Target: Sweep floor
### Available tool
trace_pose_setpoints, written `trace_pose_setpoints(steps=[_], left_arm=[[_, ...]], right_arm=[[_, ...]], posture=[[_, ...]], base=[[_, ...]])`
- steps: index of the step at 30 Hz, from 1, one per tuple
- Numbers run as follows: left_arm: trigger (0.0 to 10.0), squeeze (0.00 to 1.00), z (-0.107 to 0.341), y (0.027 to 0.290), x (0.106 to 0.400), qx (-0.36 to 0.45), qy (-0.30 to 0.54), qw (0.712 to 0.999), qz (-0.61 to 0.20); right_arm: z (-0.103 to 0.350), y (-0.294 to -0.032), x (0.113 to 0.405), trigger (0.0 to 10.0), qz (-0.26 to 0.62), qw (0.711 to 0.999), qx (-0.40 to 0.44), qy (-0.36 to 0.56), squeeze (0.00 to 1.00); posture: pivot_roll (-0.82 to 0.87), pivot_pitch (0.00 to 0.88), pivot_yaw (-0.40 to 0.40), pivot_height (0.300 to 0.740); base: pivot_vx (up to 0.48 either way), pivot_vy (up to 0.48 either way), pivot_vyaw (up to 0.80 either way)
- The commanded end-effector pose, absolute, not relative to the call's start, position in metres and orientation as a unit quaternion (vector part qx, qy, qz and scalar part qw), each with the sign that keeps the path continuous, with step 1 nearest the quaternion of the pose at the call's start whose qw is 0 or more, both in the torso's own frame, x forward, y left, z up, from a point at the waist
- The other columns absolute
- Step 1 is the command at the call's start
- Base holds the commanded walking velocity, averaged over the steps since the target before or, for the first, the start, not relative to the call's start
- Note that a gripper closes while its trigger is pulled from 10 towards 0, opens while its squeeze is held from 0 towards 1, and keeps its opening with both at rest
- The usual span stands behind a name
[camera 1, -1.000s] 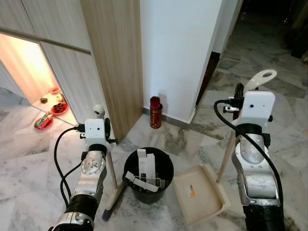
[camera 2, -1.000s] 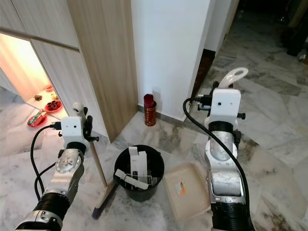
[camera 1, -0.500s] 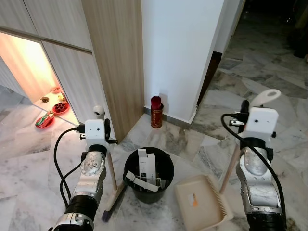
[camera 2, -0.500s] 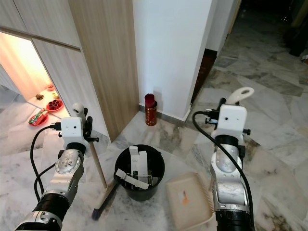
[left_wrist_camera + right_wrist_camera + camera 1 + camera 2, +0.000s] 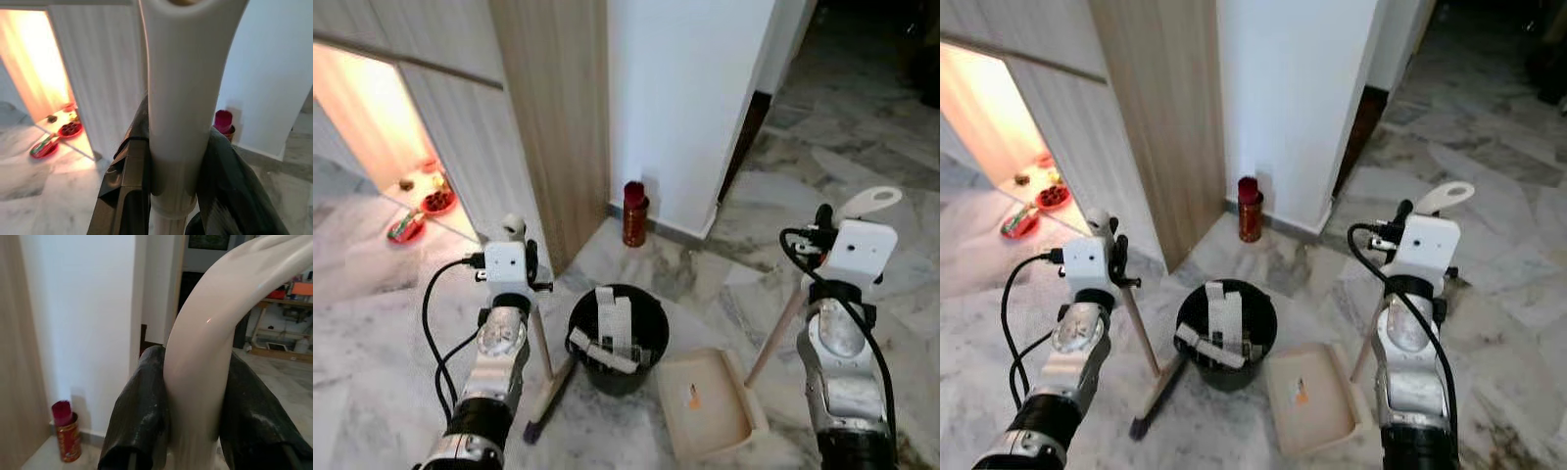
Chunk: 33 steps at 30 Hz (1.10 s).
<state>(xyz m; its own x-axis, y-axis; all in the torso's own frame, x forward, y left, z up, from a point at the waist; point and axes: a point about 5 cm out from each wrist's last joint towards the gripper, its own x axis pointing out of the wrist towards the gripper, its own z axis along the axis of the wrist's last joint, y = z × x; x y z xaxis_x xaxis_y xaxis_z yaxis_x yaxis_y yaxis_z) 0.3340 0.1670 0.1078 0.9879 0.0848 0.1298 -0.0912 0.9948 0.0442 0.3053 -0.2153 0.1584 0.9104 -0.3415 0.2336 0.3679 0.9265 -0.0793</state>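
Left tool (image 5: 173,161) clamped on the broom handle (image 5: 539,338) — both black fingers (image 5: 129,171) press its pale shaft. Broom head (image 5: 545,403) rests on the marble floor (image 5: 401,313), just beside the black bin (image 5: 619,338) on the robot's left. Right tool (image 5: 193,396) grips the dustpan handle (image 5: 781,323) near its looped top. Dustpan tray (image 5: 705,403) lies flat on the floor, just beside the bin on the robot's right. Red canister (image 5: 634,212) stands beyond the bin, against the white wall (image 5: 685,98). Bin holds white cartons (image 5: 1224,313).
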Motion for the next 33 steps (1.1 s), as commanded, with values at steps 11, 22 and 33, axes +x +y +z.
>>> trace_pose_setpoints(steps=[11,22,33], left_arm=[[10.0,0.0,0.1152,0.1689,0.3352,0.032,-0.078,0.995,0.048],[10.0,0.0,0.1137,0.1673,0.3354,0.048,-0.072,0.995,0.043],[10.0,0.0,0.1132,0.1673,0.3353,0.048,-0.069,0.995,0.043]], right_arm=[[0.164,-0.2161,0.3068,10.0,-0.183,0.973,-0.056,-0.125,0.0],[0.1613,-0.2169,0.307,10.0,-0.183,0.974,-0.054,-0.123,0.0],[0.1546,-0.2211,0.3076,10.0,-0.195,0.974,-0.028,-0.109,0.0]], posture=[[-0.02,0.049,-0.002,0.74],[-0.02,0.049,-0.002,0.74],[-0.02,0.048,-0.003,0.74]], base=[[-0.096,0.0,0.0],[0.0,-0.189,0.0],[0.0,-0.417,0.0]])
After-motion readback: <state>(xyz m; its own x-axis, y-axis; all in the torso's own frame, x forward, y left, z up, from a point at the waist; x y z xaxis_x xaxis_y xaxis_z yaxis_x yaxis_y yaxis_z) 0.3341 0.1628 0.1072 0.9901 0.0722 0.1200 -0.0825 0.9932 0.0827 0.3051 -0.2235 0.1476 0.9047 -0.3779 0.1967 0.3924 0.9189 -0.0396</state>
